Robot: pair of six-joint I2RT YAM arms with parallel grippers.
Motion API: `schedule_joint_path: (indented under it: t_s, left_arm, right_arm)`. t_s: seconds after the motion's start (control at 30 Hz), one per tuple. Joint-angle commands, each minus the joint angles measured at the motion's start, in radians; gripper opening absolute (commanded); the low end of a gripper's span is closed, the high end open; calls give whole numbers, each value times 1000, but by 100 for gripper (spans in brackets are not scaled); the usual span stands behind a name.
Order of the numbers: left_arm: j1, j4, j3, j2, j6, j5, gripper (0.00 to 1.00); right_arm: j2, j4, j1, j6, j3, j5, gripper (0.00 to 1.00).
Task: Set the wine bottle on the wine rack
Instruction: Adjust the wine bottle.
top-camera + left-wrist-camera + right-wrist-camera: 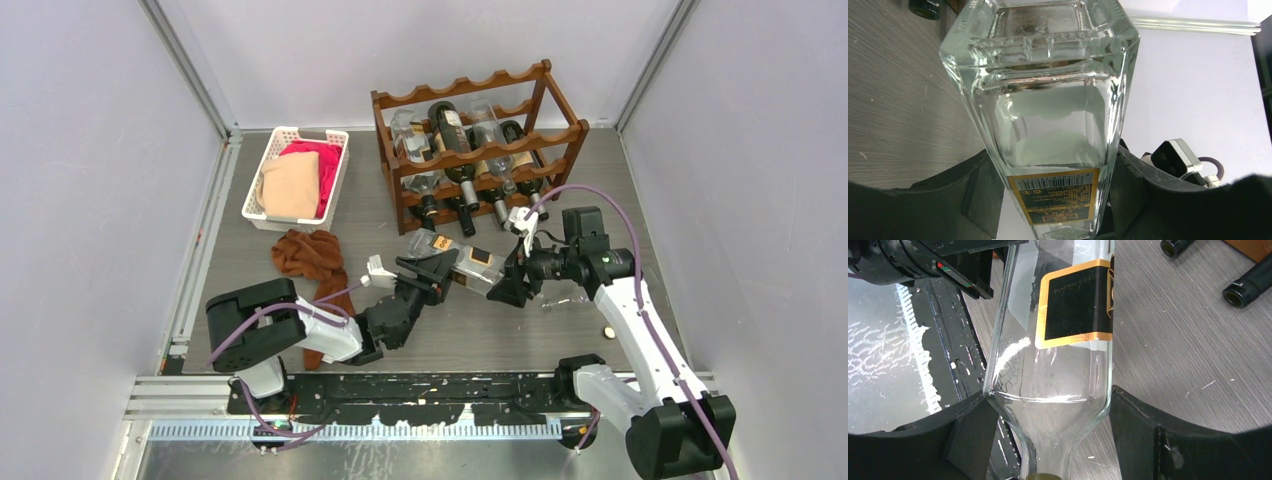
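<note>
My left gripper (pixel 1053 200) is clamped on the wine bottle (pixel 1048 100) low on its square, clear glass body, near the heavy base. My right gripper (pixel 1048 432) has a finger on each side of the shoulder, just above the neck, and both pads look pressed to the glass. The wine bottle hangs nearly level between the two, off the table (pixel 450 340) and in front of the wine rack (pixel 462 86), not yet on it. I judge I'm holding both ends so that a long, slippery thing can't swing while it passes across or gets lined up.

A yellow label (pixel 1055 192) by my left fingers carries a barcode and rows of print too small to read. A black label (pixel 1075 302) edged in gold has thin gold script I can't make out.

Further off lie a brown cloth (pixel 312 255) and a white basket (pixel 262 190) of clothes. The wine rack's wavy rails already cradle several bottles (pixel 455 140), necks towards me.
</note>
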Motion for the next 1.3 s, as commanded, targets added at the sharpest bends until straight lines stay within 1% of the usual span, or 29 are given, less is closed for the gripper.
schedule_joint_path:
  t_s: [0.0, 0.07, 0.13, 0.27, 0.37, 0.5, 0.6, 0.7, 0.77, 0.9, 0.97, 1.0, 1.13, 1.27]
  left_arm:
    - [4, 186, 21, -20, -12, 21, 64]
    - [-3, 179, 7, -29, -9, 22, 71]
    - [-9, 168, -8, -37, -9, 22, 76]
    - [-17, 160, -41, -48, -3, 19, 82]
    - [-26, 135, -62, -61, 4, 25, 83]
    - [-47, 112, -111, -101, 58, 38, 85]
    - [-76, 41, -150, -185, 124, 38, 86]
    - [-100, -119, -176, -322, 202, 47, 87]
    - [-108, -282, -176, -446, 251, 70, 88]
    - [-112, -757, -107, -694, 362, 122, 90]
    - [-111, -1001, -28, -780, 471, 144, 92]
    - [-110, -1094, 4, -811, 571, 162, 92]
    - [-103, -1216, 99, -890, 860, 240, 93]
    - [-68, -1382, 206, -915, 1047, 254, 92]
  right_arm:
    - [-16, -50, -9, 12, 78, -185, 1]
    - [-12, -62, -26, 20, 90, -216, 1]
    - [-3, -80, -49, 20, 102, -256, 1]
    - [13, -129, -92, -3, 127, -309, 1]
    - [21, -174, -124, -36, 147, -333, 1]
    - [38, -326, -159, -181, 191, -345, 1]
    - [58, -437, -205, -284, 227, -339, 1]
    - [82, -561, -234, -394, 261, -325, 1]
    - [105, -655, -251, -486, 284, -318, 1]
    - [143, -819, -291, -647, 323, -318, 1]
    - [154, -885, -325, -705, 341, -317, 1]
    - [155, -904, -348, -725, 345, -318, 1]
    - [144, -910, -423, -709, 352, -316, 1]
    - [138, -896, -484, -654, 378, -295, 1]
